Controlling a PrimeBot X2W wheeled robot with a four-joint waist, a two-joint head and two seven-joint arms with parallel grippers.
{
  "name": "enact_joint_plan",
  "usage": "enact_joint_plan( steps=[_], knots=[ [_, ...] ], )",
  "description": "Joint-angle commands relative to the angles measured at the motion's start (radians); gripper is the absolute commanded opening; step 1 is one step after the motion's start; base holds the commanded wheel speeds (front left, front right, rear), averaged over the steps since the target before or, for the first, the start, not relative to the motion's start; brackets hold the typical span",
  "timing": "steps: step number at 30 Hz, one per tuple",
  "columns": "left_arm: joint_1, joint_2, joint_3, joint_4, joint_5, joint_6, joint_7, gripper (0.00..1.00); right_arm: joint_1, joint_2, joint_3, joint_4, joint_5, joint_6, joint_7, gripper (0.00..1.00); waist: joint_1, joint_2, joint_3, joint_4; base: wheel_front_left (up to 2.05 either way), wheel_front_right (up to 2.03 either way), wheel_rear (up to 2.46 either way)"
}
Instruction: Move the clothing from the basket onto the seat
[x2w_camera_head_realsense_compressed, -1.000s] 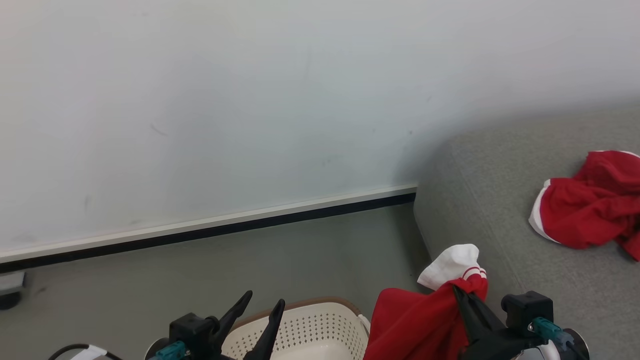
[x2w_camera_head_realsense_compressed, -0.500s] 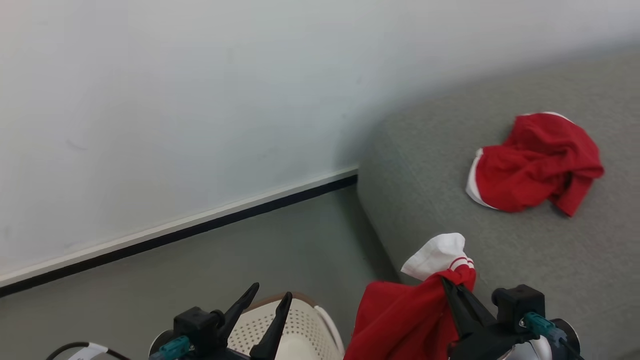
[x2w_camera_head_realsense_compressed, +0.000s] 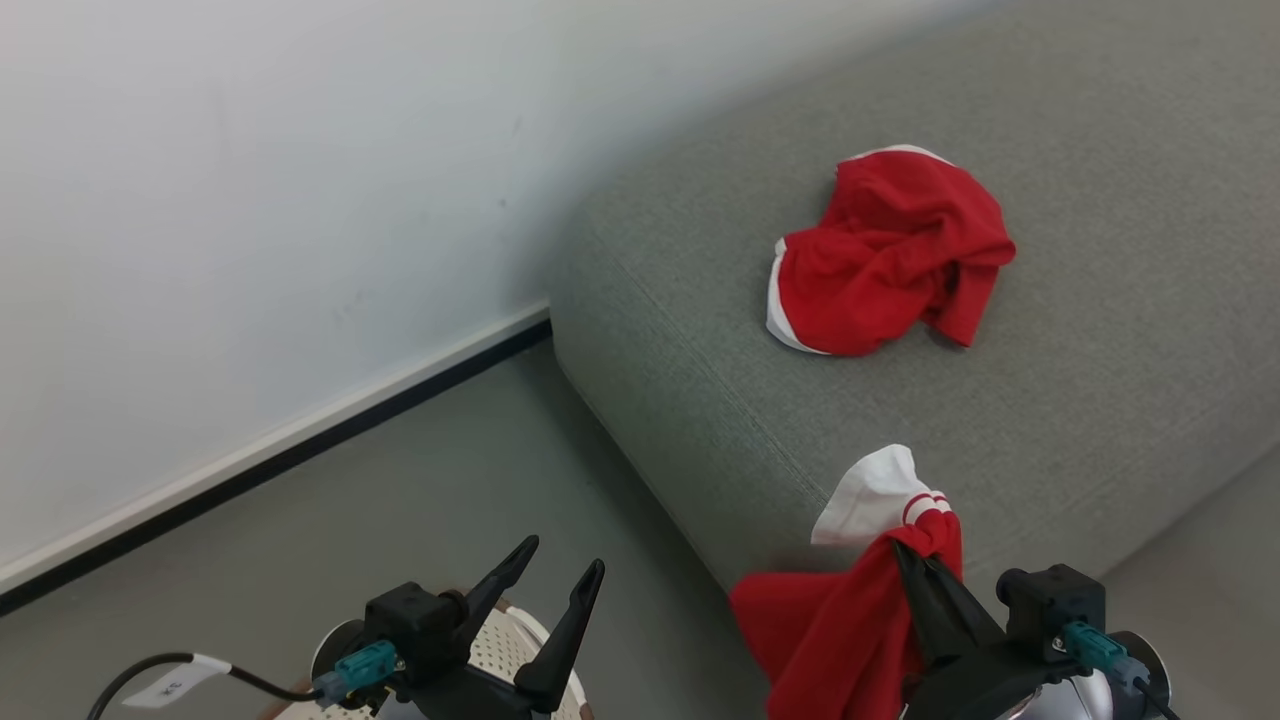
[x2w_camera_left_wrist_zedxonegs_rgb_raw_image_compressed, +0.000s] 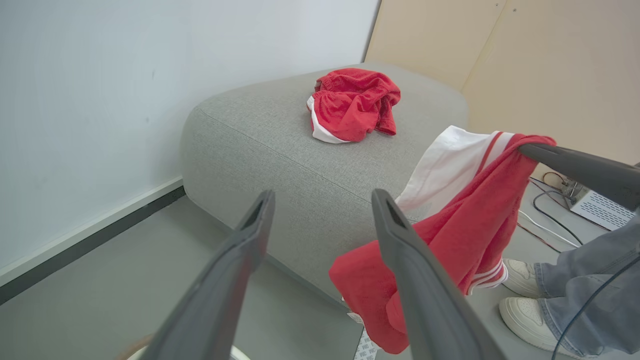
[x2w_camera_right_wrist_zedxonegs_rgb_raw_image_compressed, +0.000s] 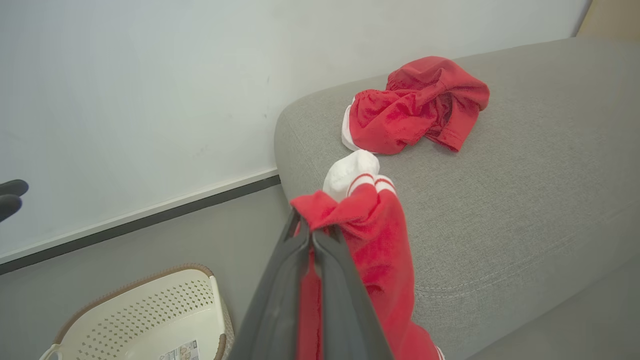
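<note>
Right gripper clamped tight on red garment, dangling beside seat edge; the arm should carry it fully over the seat before release. Left gripper spread wide, empty.

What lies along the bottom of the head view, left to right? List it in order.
Tagged black cable → open left tool → red-and-white garment, hanging from the shut right tool.
</note>
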Motion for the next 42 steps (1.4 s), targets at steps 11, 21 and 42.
enact_joint_plan(
  steps=[11, 21, 42],
  knots=[
    [-0.019, 0.004, -0.021, 0.028, 0.016, -0.026, -0.003, 1.00, 0.017, 0.016, -0.016, -0.008, -0.015, 0.000, -0.020, 0.00, 0.0000, -0.0001, 0.064, -0.048, 0.00, 0.00, 0.00],
    [0.003, 0.027, -0.024, 0.001, 0.022, -0.008, 0.002, 1.00, -0.211, -0.056, 0.015, -0.014, 0.004, 0.000, 0.064, 0.00, 0.0000, -0.0001, 0.111, -0.052, 0.00, 0.00, 0.00],
    [-0.120, 0.175, -0.074, -0.390, 0.133, 0.000, 0.188, 1.00, -1.070, -0.495, -0.275, 0.256, 0.240, 0.000, 0.249, 0.00, 0.0000, -0.0001, 0.525, 0.099, 0.00, 0.00, 0.00]
  ],
)
